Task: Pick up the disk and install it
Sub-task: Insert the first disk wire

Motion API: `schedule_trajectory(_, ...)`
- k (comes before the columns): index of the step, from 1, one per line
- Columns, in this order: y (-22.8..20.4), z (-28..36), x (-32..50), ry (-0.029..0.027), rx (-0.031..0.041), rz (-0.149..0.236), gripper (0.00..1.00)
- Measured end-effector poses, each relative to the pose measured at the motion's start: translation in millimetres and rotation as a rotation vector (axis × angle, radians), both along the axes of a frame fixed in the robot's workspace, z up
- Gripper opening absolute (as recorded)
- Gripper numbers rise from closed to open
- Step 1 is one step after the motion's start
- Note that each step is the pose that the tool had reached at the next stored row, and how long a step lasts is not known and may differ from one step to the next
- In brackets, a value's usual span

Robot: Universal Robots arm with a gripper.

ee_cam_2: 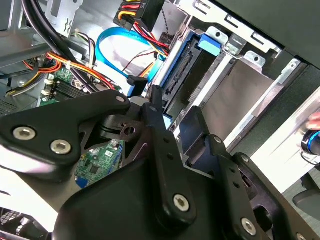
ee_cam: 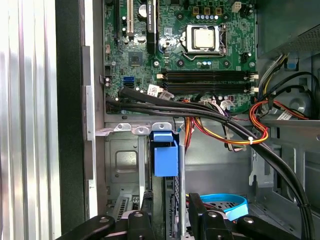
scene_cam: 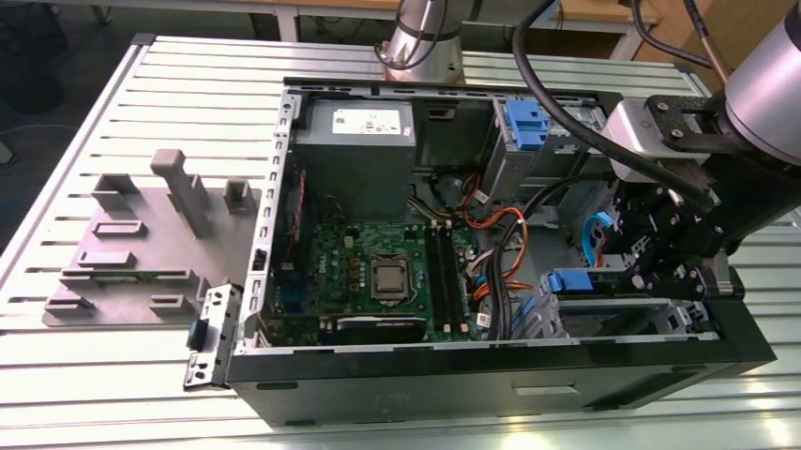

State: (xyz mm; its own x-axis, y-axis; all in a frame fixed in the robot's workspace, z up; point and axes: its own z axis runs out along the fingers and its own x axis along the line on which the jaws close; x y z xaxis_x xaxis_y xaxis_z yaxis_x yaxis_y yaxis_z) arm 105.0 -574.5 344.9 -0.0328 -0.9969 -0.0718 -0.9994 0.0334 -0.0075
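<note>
Here, in the exterior view, an open computer case [scene_cam: 501,370] lies on a slatted metal worktop [scene_cam: 75,394], its green motherboard [scene_cam: 375,272] facing up. The arm [scene_cam: 763,84] reaches in from the exterior view's right. The claw [scene_cam: 657,277] is sunk into the grey drive cage [scene_cam: 613,314] at the corner of the case on that side, just beside a blue tab [scene_cam: 579,281]. A grey power supply box [scene_cam: 356,141] sits at the far end of the case. A grey fixture block [scene_cam: 138,253] stands on the worktop at the exterior view's left, apart from the case.

In the second wrist view, the disk [ee_cam_2: 177,75] stands on edge inside the drive cage, with its blue bracket along one side and its connector edge showing. The claw straddles it; whether it is clenched on the disk or released cannot be told. A light-blue flat cable [ee_cam_2: 112,45] loops just beside the disk.

In the first wrist view, the claw hangs at the same slot, next to the blue tab, with black and coloured cables [ee_cam: 200,112] crossing between the drive cage and the motherboard.
</note>
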Motion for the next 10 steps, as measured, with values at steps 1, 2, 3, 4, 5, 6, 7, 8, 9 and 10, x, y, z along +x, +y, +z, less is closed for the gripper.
schedule_trajectory(1,0.0,0.0,0.0,0.0,0.0,0.0,0.42)
schedule_trajectory(2,0.0,0.0,0.0,0.0,0.0,0.0,0.42)
schedule_trajectory(3,0.0,0.0,0.0,0.0,-0.0001,0.0,0.42)
schedule_trajectory(4,0.0,0.0,0.0,0.0,-0.0001,0.0,0.42)
schedule_trajectory(5,0.0,0.0,0.0,0.0,-0.0001,0.0,0.42)
schedule_trajectory(6,0.0,0.0,0.0,0.0,-0.0002,0.0,0.42)
schedule_trajectory(7,0.0,0.0,0.0,0.0,-0.0002,0.0,0.42)
schedule_trajectory(8,0.1,0.6,0.0,0.0,-0.0004,0.0,0.42)
schedule_trajectory(9,0.1,1.9,0.0,0.0,-0.0005,0.0,0.42)
schedule_trajectory(10,0.1,3.5,0.0,0.0,-0.0003,0.0,0.42)
